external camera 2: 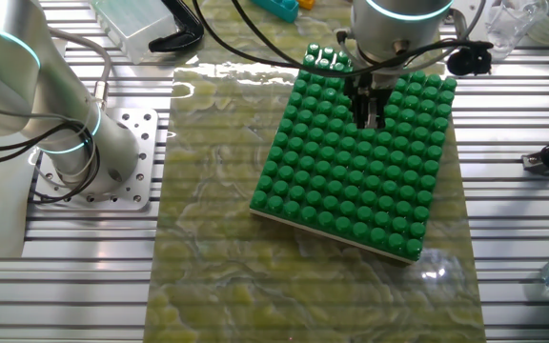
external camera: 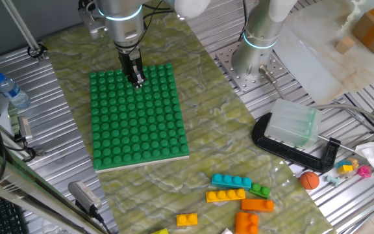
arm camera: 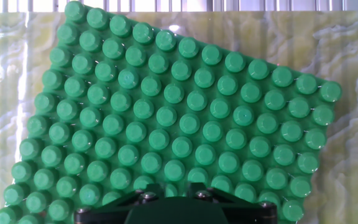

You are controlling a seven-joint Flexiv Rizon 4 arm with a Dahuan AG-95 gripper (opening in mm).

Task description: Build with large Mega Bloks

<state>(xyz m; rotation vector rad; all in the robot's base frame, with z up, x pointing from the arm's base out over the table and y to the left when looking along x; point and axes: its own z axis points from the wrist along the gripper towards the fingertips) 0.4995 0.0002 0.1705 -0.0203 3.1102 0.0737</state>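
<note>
Above the far end of the big flat green studded baseplate (external camera: 138,120), the black two-finger gripper (external camera: 137,79) points straight down, its fingers close together with nothing visible between them. The baseplate lies on a yellow-green marbled mat (external camera: 206,140). Well apart from it, near the mat's other end, lie the loose chunky plastic bricks: a cyan brick (external camera: 231,181), two yellow bricks (external camera: 225,195), a small green brick (external camera: 260,190) and two orange bricks (external camera: 257,205). A small orange ball (external camera: 310,179) sits beside them.
</note>
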